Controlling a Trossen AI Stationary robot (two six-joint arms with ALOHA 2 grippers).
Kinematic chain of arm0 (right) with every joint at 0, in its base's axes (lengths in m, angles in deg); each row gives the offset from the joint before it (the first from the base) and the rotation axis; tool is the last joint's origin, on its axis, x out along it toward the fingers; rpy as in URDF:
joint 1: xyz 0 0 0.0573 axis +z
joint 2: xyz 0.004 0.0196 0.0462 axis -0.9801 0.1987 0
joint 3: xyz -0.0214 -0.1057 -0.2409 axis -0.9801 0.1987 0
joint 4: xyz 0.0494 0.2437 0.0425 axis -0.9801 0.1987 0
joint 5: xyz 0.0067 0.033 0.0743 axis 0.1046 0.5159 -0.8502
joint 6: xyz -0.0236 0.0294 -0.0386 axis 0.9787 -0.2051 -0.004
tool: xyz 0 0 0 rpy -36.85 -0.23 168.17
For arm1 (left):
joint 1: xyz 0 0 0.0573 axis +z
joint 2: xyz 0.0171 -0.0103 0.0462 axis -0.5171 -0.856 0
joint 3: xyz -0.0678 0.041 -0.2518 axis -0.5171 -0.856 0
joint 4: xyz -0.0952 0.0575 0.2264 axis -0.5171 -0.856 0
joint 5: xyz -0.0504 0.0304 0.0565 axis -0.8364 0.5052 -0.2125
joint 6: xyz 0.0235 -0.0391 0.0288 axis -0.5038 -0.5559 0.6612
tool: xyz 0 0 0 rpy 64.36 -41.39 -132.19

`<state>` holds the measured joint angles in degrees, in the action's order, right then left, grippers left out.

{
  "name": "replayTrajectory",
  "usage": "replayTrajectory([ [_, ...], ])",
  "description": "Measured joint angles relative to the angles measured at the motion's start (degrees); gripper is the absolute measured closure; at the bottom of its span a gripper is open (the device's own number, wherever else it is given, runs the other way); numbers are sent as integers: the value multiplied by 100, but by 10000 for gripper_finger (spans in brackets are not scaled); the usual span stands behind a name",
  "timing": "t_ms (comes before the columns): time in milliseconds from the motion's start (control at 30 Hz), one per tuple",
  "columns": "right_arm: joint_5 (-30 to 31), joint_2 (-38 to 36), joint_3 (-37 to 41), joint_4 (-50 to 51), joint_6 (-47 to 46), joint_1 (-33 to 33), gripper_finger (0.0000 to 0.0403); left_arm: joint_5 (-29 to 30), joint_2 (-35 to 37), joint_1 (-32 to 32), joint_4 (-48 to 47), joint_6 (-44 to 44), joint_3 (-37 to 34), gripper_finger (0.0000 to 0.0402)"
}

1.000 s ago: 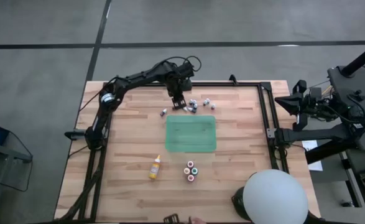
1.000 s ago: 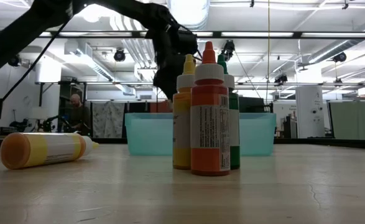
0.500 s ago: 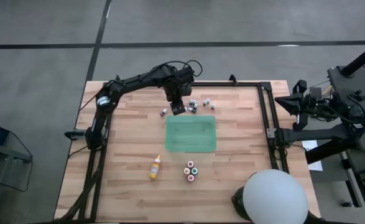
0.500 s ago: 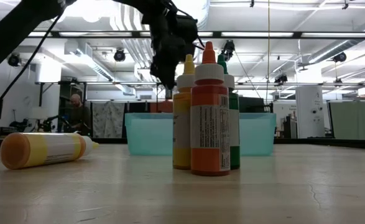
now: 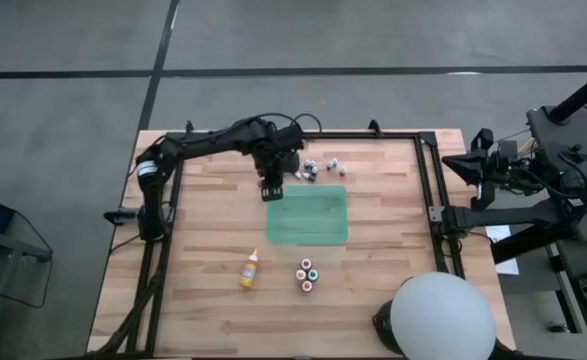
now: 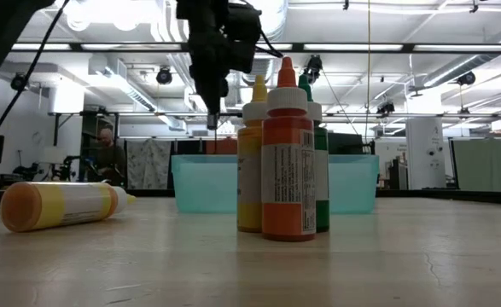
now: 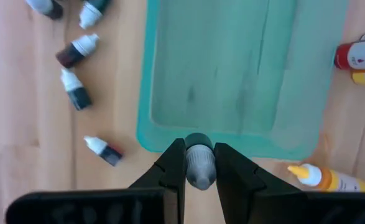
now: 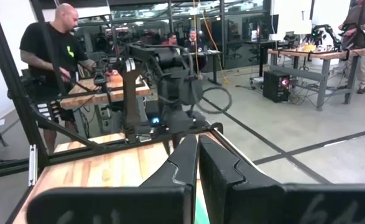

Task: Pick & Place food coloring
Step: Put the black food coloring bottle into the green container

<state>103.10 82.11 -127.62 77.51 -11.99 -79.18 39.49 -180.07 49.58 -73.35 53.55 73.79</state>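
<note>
My left gripper [image 5: 271, 190] hangs over the far left corner of the green tray [image 5: 309, 222], shut on a tiny food coloring bottle [image 7: 199, 168]. Several more tiny bottles [image 5: 315, 167] lie on the wood beyond the tray's far edge; the left wrist view shows them too [image 7: 76, 96]. A yellow-orange dropper bottle [image 5: 248, 270] lies on its side near the front. A small cluster of bottles [image 5: 308, 275] stands upright beside it. My right gripper [image 8: 198, 163] is shut and waits beyond the table's right edge. My left gripper pinches the tiny bottle between its two fingers [image 7: 173, 163], which point down from above. Only the bottle's round grey end [image 7: 199, 174] shows between them. The bottle is lifted clear, above the tray's edge.
In the low view the upright bottles [image 6: 286, 153] stand close in front, the tray's wall [image 6: 352, 183] behind them. A black frame rail [image 5: 435, 190] runs along the table's right side. A white round lamp [image 5: 443, 318] sits at the near right corner. People stand in the room beyond.
My left gripper has gone from the group of tiny bottles toward the table's near and left edges, rising a little and rolling slightly. It has stayed shut on the tiny bottle, which has come with it to the tray's far left corner.
</note>
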Motion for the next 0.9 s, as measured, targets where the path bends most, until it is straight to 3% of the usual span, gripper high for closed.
replayTrajectory([
  [367,-2,0,0,0,-7,0,394,260,182,-84,928,-877,-1096,360],
  [900,-2,-2,-2,0,2,0,394,463,154,-103,2054,-1511,-1899,360],
])
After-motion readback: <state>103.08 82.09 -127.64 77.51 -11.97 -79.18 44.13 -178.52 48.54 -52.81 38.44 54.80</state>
